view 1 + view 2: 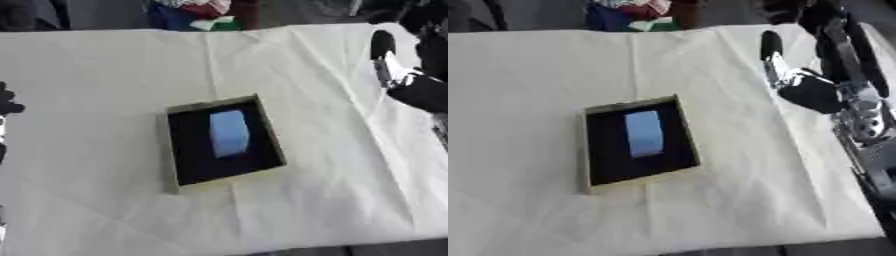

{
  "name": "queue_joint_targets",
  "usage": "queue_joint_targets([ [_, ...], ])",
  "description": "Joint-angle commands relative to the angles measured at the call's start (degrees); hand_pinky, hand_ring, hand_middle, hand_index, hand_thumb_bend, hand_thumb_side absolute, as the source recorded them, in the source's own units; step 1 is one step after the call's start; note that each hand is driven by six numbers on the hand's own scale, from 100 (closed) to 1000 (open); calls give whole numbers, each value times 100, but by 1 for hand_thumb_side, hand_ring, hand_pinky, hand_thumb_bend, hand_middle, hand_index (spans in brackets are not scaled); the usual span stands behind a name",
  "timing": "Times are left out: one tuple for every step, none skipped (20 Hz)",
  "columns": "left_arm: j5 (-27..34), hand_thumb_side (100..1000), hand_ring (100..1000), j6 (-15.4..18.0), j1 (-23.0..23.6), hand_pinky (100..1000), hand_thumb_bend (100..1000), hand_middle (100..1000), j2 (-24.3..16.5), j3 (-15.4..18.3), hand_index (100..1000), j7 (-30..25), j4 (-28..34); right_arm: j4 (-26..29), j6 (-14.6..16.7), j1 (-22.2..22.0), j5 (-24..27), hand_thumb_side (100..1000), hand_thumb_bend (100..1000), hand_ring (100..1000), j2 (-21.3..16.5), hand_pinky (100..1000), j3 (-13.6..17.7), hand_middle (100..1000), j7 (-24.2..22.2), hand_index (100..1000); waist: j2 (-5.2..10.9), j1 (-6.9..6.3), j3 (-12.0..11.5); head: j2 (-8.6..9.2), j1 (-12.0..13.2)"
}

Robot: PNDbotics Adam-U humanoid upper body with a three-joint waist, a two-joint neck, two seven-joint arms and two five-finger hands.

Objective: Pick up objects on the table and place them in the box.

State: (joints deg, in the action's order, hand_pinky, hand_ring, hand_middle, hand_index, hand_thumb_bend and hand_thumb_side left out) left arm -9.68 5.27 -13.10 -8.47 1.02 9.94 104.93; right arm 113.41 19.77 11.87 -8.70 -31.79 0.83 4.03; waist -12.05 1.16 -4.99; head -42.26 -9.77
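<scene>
My head cam looks steeply down, mid-range; L & R eyes share box (pixel 226 142) & table (pixel 96 70), R offset rightward.

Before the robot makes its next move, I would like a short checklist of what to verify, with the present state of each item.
1. Box upright on the white cloth, opening upward: ok.
2. Light blue object lies inside the box, within its walls: ok.
3. More objects left on the cloth to pick: none visible; ok.
4. Right hand is away from the box, at the far right of the cloth: ok.
5. Right hand holds nothing: ok.
6. Left hand clear of the box, at the left edge: ok; its fingers cannot tell.
</scene>
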Motion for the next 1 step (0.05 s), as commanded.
queue_joint_targets([
  [8,684,560,17,-29,745,415,568,-33,25,708,-1,61,118,67,1,-89,433,100,773,56,712,-46,746,-68,893,63,-8,15,39,19],
])
